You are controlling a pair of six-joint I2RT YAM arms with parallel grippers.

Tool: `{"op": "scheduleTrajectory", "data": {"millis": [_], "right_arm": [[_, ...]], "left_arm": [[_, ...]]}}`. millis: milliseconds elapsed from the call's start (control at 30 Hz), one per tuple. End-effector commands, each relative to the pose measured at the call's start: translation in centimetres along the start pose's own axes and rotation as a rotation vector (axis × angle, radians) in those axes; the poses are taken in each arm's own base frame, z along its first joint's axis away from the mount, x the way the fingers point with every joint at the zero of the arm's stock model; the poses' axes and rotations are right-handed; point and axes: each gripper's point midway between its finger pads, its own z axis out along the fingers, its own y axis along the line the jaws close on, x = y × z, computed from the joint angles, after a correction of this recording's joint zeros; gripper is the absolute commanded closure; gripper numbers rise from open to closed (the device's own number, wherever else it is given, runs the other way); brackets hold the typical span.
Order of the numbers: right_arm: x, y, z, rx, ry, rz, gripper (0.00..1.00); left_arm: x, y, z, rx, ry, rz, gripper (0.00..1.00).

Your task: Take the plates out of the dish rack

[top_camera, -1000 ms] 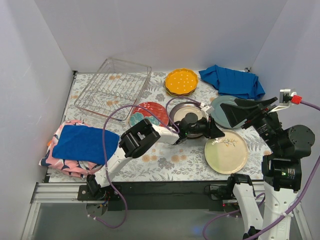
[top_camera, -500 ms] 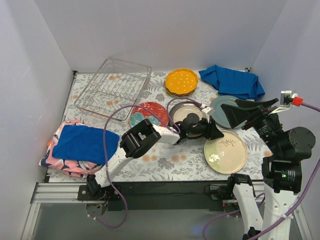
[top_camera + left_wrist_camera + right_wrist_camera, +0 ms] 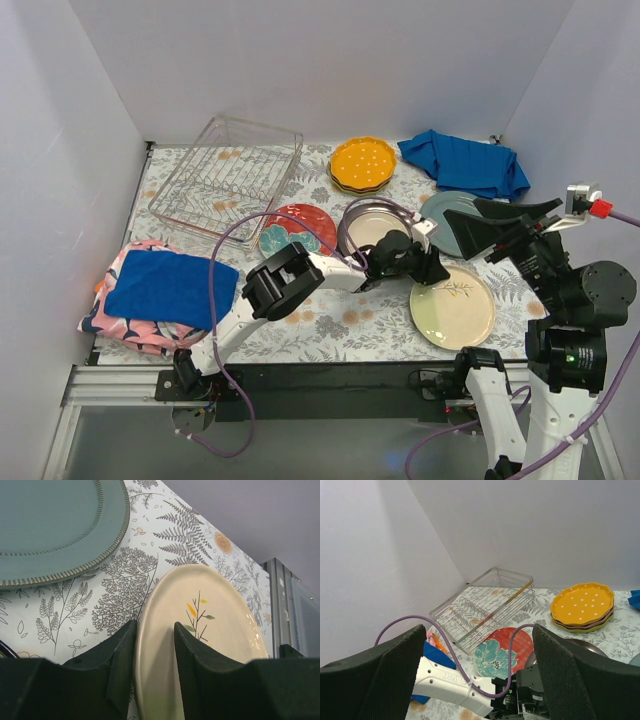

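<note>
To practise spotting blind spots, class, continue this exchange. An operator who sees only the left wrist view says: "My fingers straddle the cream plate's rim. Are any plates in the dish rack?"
Observer: No. The top view shows the dish rack with no plates in it.
Operator: Where is the right gripper?
Observer: The right gripper is open and empty, over the right edge of the grey-teal plate as the top view shows it.
Operator: Are any plates stacked?
Observer: Yes. The orange dotted plate tops a small stack at the back.

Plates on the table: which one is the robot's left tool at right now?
The cream plate with the sprig: it alone has its rim between the left tool's fingers.
</note>
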Motion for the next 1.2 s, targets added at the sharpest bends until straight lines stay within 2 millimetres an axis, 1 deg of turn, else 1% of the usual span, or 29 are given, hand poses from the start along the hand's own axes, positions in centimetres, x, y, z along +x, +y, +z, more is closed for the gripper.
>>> {"op": "scheduleTrajectory", "data": {"millis": [0, 167, 333, 400, 667, 733, 800, 867, 900, 967, 1000, 1033, 1067, 1100, 1133, 1167], "right_arm": [[-1.7, 1.6, -0.7, -0.025, -0.053, -0.061, 0.08], [-1.7, 1.7, -1.0, -0.022, -0.057, -0.065, 0.08], [-1.4, 1.2, -0.9, -0.010, -0.053, -0.061, 0.08], [-1.3, 1.1, -0.9, -0.006, -0.051, -0.060, 0.08], [-1.0, 0.6, -0.8, 0.009, -0.049, -0.057, 0.08], [-0.9, 0.4, -0.8, 0.015, -0.049, -0.056, 0.07], [-0.6, 0.0, -0.7, 0.022, -0.043, -0.051, 0.07], [-0.4, -0.1, -0.7, 0.025, -0.040, -0.050, 0.07], [-0.3, -0.2, -0.7, 0.026, -0.038, -0.049, 0.07], [-0.3, -0.3, -0.6, 0.028, -0.035, -0.051, 0.07], [-0.3, -0.3, -0.5, 0.027, -0.034, -0.055, 0.07], [-0.3, -0.5, -0.4, 0.028, -0.027, -0.055, 0.07], [-0.3, -0.6, -0.2, 0.028, -0.019, -0.075, 0.06], [-0.6, -0.4, -0.4, 0.033, -0.014, -0.093, 0.06], [-0.6, -0.9, -0.1, 0.051, -0.001, -0.097, 0.06], [-0.7, -1.3, -0.1, 0.074, 0.002, -0.103, 0.06]], "left_arm": [[-2.7, -1.7, 0.6, 0.001, -0.059, 0.092, 0.66], [-2.2, -1.1, 0.7, -0.048, -0.046, 0.129, 0.66], [-1.9, -0.5, 0.8, -0.095, -0.028, 0.184, 0.66], [-2.2, -0.5, 1.0, -0.118, -0.033, 0.208, 0.66], [-2.2, -0.4, 0.7, -0.182, -0.013, 0.308, 0.64], [-2.1, -0.2, 0.6, -0.201, -0.004, 0.325, 0.64], [-2.5, -0.3, 0.3, -0.214, -0.010, 0.352, 0.64], [-2.4, -0.5, 0.0, -0.220, -0.009, 0.367, 0.64], [-3.1, -1.1, -0.2, -0.214, -0.021, 0.368, 0.64], [-3.5, -1.8, -0.6, -0.205, -0.024, 0.359, 0.64], [-4.9, -2.9, -1.0, -0.190, -0.049, 0.349, 0.64], [-5.4, -3.4, -1.3, -0.181, -0.060, 0.343, 0.64], [-5.4, -3.8, -1.7, -0.167, -0.059, 0.338, 0.64], [-6.2, -4.6, -2.1, -0.148, -0.081, 0.322, 0.64], [-7.7, -6.0, -2.8, -0.123, -0.113, 0.322, 0.64], [-8.4, -6.9, -3.2, -0.098, -0.132, 0.321, 0.64]]}}
